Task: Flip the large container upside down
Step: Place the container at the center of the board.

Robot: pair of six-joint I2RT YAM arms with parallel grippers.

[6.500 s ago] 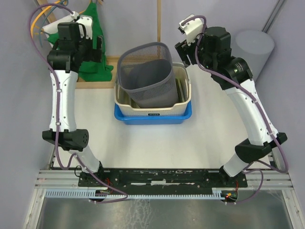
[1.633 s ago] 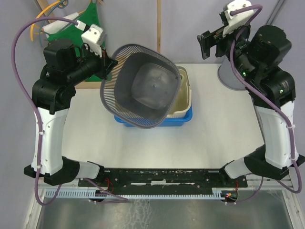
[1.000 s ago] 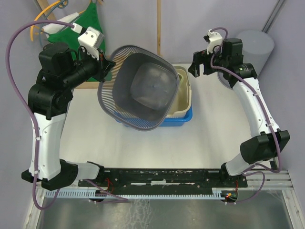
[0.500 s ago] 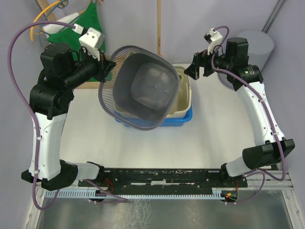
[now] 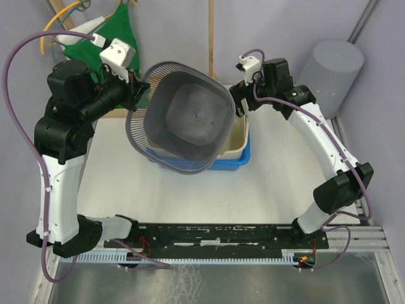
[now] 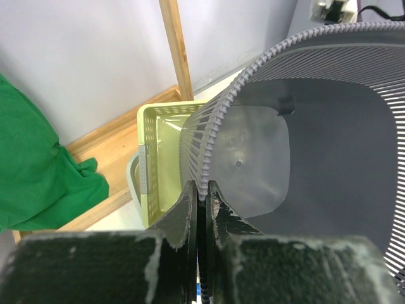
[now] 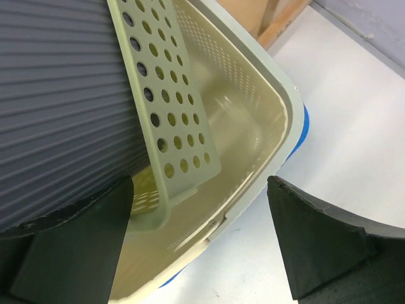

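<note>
The large container (image 5: 190, 114) is a grey slatted bin, lifted off the table and tipped so its mouth faces up toward the top camera. My left gripper (image 5: 140, 88) is shut on its rim at the upper left; in the left wrist view the fingers (image 6: 202, 190) pinch the ribbed edge of the container (image 6: 316, 126). My right gripper (image 5: 239, 101) stands open beside the container's right wall. In the right wrist view the open gripper (image 7: 199, 190) hangs over the beige bin, with the grey container (image 7: 57, 95) at the left.
A beige bin (image 5: 237, 142) sits in a blue tray (image 5: 228, 163) under the container, with a perforated yellow-green basket (image 7: 171, 114) leaning inside it. A grey cylinder (image 5: 332, 66) stands back right. A green cloth (image 5: 120, 31) and a wooden post (image 5: 211, 31) are behind.
My right arm has swung down and left, bringing its open gripper against the container's right side. The left gripper keeps its hold; the container has shifted slightly left and down.
</note>
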